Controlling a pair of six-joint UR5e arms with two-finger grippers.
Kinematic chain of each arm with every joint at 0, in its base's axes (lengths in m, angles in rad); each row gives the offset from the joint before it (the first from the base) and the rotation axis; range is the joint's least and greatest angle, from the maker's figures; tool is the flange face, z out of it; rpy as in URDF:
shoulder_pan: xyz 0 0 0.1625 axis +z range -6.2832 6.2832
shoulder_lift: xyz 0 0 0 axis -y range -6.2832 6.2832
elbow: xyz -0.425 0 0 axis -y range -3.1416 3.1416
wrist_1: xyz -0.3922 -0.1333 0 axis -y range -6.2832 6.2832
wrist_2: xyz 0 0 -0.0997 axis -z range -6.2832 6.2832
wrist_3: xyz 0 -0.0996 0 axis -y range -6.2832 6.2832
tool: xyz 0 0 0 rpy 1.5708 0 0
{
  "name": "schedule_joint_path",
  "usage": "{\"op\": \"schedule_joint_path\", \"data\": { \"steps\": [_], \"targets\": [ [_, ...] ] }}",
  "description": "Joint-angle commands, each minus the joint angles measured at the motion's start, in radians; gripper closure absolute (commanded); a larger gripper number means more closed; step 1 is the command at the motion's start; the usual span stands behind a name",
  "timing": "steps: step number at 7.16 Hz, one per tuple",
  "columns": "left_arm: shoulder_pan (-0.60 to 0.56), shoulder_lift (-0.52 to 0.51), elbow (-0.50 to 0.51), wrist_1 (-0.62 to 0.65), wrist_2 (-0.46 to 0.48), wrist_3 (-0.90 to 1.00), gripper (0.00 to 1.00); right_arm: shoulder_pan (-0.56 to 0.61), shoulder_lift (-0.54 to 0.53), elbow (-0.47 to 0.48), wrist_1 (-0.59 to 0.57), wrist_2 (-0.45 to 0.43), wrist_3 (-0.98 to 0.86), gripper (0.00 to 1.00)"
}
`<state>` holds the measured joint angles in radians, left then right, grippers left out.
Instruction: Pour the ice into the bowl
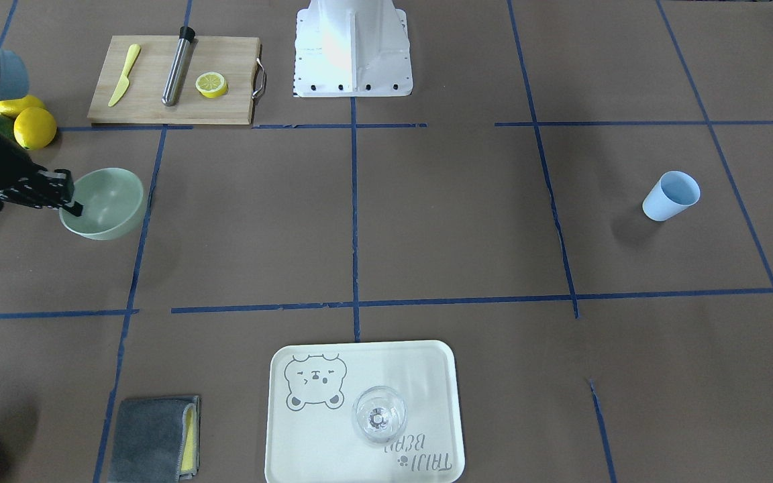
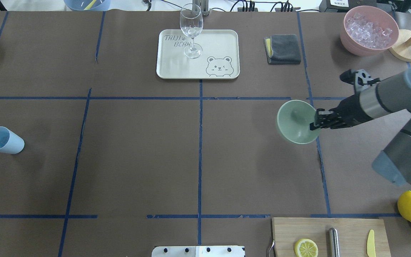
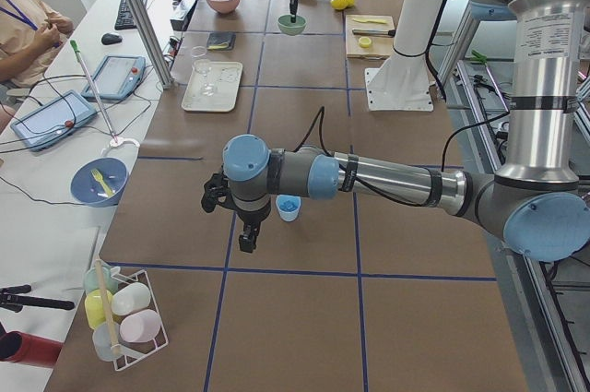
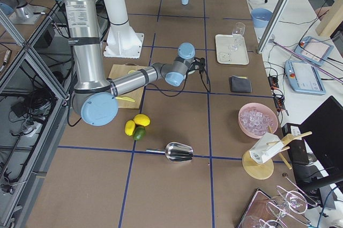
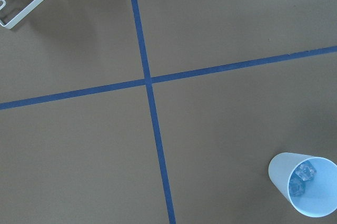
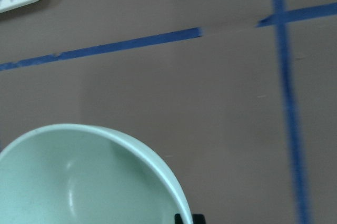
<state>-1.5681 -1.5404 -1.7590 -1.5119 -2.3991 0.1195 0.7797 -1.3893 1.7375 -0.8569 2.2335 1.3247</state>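
Note:
The pale mint-green bowl [image 1: 108,198] [image 2: 294,121] is tilted, and my right gripper [image 1: 71,205] [image 2: 314,125] is shut on its rim. The right wrist view shows the bowl's inside [image 6: 79,182], with nothing in it. A few clear ice cubes [image 5: 300,177] lie in the blue cup [image 5: 305,183] [image 2: 3,140], which stands far across the table. My left gripper [image 3: 247,241] hangs just beside that cup [image 3: 289,207]; I cannot tell whether it is open or shut.
A pink container [image 2: 369,30] full of ice stands at the far right. A tray [image 2: 219,43] bears a wine glass [image 2: 191,30]. There are also a grey cloth [image 2: 283,49], a cutting board [image 1: 151,100] with a lemon half, lemons [image 1: 32,126] and a metal scoop [image 4: 177,153].

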Motion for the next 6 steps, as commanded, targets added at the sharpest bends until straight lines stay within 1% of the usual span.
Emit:
{"op": "schedule_joint_path", "data": {
  "steps": [1,2,3,4,6],
  "targets": [
    [-0.001,0.0,-0.003,-0.013,0.001,0.0,0.0,-0.243,0.29,-0.065,-0.08,-0.259,0.265,1.0],
    [-0.001,0.0,-0.008,-0.013,0.0,-0.001,0.0,-0.3,0.441,-0.169,-0.118,-0.331,0.312,1.0],
    [-0.001,-0.001,-0.01,-0.014,0.0,0.0,0.0,-0.341,0.575,-0.296,-0.117,-0.407,0.394,1.0],
    [0.0,-0.001,-0.01,-0.014,0.0,-0.001,0.0,-0.359,0.617,-0.335,-0.119,-0.437,0.401,1.0],
    [0.0,-0.001,-0.016,-0.013,0.0,-0.001,0.0,-0.367,0.613,-0.335,-0.12,-0.434,0.401,1.0]
  ]
}}
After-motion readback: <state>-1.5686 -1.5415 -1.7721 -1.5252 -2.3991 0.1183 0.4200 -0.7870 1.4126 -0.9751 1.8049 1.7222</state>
